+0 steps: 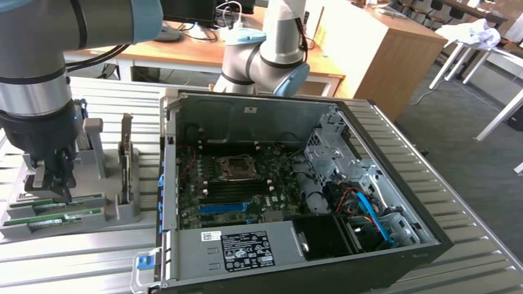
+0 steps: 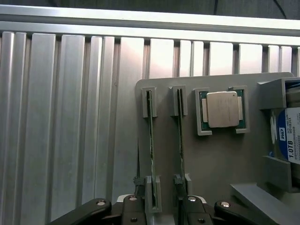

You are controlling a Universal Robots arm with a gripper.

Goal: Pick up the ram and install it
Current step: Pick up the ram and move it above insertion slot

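Currently gripper (image 1: pixel 49 185) is hovering, jaws spread, over ram (image 2: pixel 150 122) in holder (image 2: pixel 215 154), exterior view's 9 o'clock of PC case (image 1: pixel 245 119); needs centring on one stick, descending plumb.

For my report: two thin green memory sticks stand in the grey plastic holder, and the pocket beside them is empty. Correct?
Not empty: the wrist view shows a square silver processor chip in that pocket. The two thin green memory sticks do stand in the grey plastic holder.
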